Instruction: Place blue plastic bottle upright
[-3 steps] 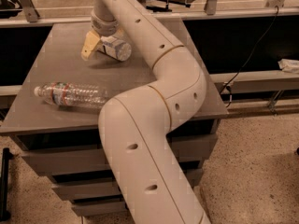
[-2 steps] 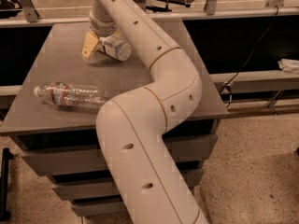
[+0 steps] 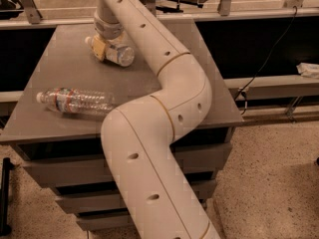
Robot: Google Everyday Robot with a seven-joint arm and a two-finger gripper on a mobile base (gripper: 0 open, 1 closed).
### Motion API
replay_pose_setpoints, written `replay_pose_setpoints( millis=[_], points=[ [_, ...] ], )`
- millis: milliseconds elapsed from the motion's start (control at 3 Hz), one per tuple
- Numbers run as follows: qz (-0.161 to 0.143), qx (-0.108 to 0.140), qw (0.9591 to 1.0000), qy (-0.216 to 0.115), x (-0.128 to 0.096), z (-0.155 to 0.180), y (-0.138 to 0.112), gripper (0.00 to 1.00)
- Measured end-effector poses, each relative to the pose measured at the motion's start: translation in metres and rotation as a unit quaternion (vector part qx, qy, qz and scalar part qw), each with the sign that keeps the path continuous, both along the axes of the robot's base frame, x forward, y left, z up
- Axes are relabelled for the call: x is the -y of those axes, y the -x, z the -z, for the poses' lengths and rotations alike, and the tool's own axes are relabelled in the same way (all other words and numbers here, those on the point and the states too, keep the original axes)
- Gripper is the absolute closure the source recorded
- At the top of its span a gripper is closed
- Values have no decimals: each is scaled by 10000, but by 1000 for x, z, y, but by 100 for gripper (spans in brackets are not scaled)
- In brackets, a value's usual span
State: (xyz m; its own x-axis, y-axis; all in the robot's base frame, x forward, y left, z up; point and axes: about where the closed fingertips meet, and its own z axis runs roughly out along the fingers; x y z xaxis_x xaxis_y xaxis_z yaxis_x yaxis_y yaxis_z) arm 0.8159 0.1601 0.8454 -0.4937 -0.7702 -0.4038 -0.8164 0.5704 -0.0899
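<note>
The blue plastic bottle (image 3: pixel 121 55) is small and clear with a white label. It lies on its side at the far middle of the grey table (image 3: pixel 65 76), its cap end pointing left. My gripper (image 3: pixel 101 47) comes down from the arm's wrist right at the bottle's cap end and touches or straddles it. The bottle's neck shows to the left of the yellow finger. The white arm (image 3: pixel 164 113) sweeps from the lower middle up across the table to that spot.
A longer ribbed clear bottle (image 3: pixel 77 101) with a red-and-blue label lies on its side near the table's front left edge. Drawers sit under the table. A rail and a dark gap run behind it. A cable hangs at the right.
The arm has leaned slightly to the left. The gripper and the small bottle stay at nearly the same spot on the far side of the table.
</note>
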Motion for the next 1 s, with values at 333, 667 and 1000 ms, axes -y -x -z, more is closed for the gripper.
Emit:
replay_pose_setpoints(
  millis=[333, 667, 1000],
  points=[
    [158, 263, 9995, -71, 14, -28, -5, 85],
    [489, 721, 9960, -203, 53, -78, -11, 100],
    [662, 1155, 9890, -652, 94, -126, -14, 100]
  ],
)
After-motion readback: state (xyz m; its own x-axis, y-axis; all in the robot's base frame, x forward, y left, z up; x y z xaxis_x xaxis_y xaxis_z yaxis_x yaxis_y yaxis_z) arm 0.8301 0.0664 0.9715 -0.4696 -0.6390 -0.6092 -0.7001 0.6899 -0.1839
